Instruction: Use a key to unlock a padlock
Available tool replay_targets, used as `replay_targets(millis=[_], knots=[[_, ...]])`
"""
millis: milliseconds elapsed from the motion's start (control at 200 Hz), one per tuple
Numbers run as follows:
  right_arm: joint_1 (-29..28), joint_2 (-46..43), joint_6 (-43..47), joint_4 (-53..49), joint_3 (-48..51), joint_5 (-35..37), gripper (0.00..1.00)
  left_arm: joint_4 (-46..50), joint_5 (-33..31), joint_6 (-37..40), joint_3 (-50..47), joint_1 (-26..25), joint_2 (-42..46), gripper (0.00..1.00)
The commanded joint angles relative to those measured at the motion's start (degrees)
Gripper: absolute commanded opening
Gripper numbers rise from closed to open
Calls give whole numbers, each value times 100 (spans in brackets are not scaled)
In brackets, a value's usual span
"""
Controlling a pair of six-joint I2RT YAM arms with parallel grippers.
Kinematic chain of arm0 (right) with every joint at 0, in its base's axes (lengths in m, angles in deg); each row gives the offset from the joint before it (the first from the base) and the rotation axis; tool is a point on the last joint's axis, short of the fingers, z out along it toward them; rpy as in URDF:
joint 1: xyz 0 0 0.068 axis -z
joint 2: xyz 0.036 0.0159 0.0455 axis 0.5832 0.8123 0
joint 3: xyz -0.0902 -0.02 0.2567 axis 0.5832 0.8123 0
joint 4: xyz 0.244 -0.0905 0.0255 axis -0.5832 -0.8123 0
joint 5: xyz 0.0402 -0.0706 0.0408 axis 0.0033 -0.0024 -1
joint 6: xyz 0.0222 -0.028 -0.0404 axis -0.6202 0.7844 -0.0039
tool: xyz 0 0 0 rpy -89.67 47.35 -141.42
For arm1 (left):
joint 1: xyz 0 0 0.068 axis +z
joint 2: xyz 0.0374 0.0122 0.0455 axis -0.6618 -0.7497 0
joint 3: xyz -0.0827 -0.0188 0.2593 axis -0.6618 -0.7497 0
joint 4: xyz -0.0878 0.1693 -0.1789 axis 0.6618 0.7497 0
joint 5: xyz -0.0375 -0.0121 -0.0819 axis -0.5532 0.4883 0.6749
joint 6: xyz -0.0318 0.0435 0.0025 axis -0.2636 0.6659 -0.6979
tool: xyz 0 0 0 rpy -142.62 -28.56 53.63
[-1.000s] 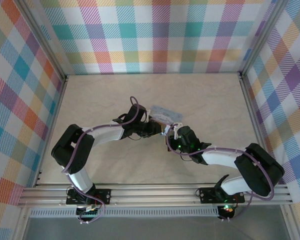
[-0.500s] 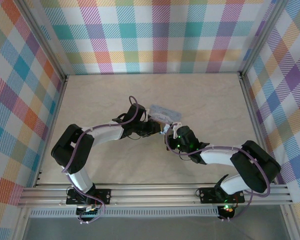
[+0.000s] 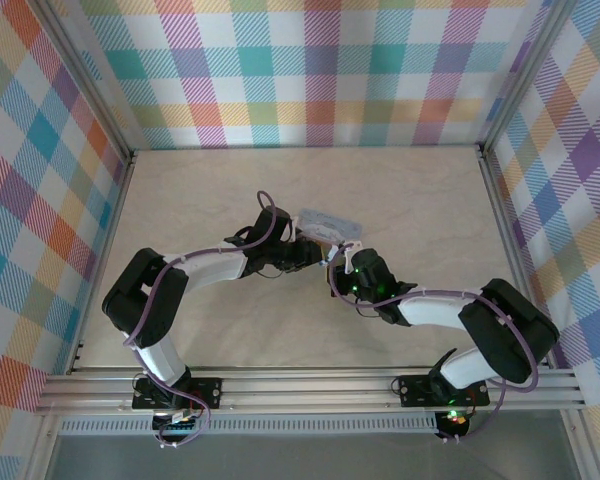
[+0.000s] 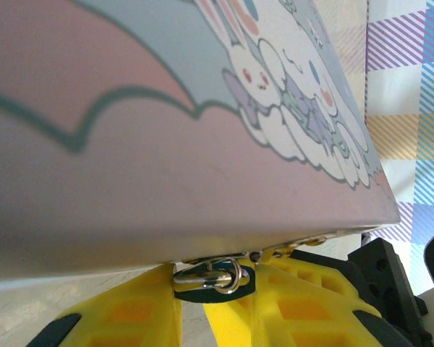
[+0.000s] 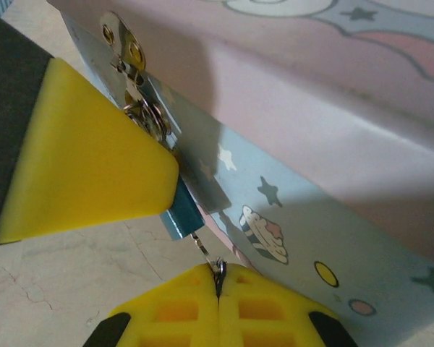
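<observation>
The tiny blue padlock hangs at the hasp of a pale blue cartoon-printed tin. In the left wrist view its silvery shackle sits between my left gripper's yellow fingers, just under the tin's edge. My left gripper is shut on the padlock. A thin metal key runs from the padlock's bottom into my right gripper, which is shut on the key's head. One left finger hides most of the padlock in the right wrist view.
The tin is held above the beige table right behind both grippers. Chequered walls close the table in at the left, back and right. The two arms meet at the table's middle.
The right arm has shifted slightly left, toward the tin, with the key still gripped. The left arm and the tin have stayed put.
</observation>
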Motion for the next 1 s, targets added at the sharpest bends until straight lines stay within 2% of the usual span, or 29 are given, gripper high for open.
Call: replay_targets(millis=[0,450,800,995], knots=[[-24,67,-69,457,-219,49,0,-220,216,-34,-2,-57,-45,25],[-24,151,-146,784,-423,-141,0,-341,293,-109,8,-66,-207,25],[52,284,9,-13,-244,15,0,-615,214,-186,-27,-66,-679,25],[166,468,-58,-354,-203,-158,0,-1019,170,-404,-182,-67,-887,34]])
